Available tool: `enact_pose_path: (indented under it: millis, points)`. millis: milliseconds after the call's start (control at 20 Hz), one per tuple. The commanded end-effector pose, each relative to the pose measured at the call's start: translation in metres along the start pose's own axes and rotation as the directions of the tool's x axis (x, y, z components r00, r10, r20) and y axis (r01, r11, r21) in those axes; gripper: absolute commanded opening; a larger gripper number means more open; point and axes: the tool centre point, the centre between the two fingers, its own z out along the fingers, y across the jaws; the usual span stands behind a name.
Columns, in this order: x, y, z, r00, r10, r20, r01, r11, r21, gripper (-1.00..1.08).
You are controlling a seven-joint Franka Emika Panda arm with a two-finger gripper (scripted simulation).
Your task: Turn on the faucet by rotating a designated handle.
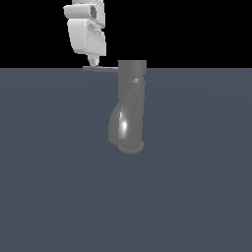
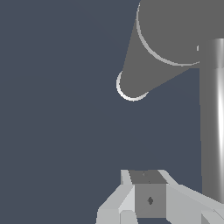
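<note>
The handle (image 1: 101,69) juts from the faucet (image 1: 130,106), just beneath the jaws.

A grey faucet (image 1: 131,106) stands alone on a flat dark floor (image 1: 49,197), with open space all around it. Its thin handle (image 1: 101,69) juts toward the exterior view's left, directly under the white gripper (image 1: 92,61), blocking a straight descent there. Beyond the handle's tip, nothing obstructs.

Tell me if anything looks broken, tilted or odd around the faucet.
Nothing stands out. The faucet stands upright and intact, its handle sticks out level, and the tool sits just above the handle.
</note>
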Motion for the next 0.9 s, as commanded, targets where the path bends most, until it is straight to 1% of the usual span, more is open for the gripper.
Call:
enact_pose_path:
  millis: [0,850]
  points:
    - [0.0,0.0,0.0,1.0,0.0,0.0,0.0,1.0,0.0,-1.0]
    - [0.004,0.047,0.0,1.0,0.0,0.0,0.0,1.0,0.0,-1.0]
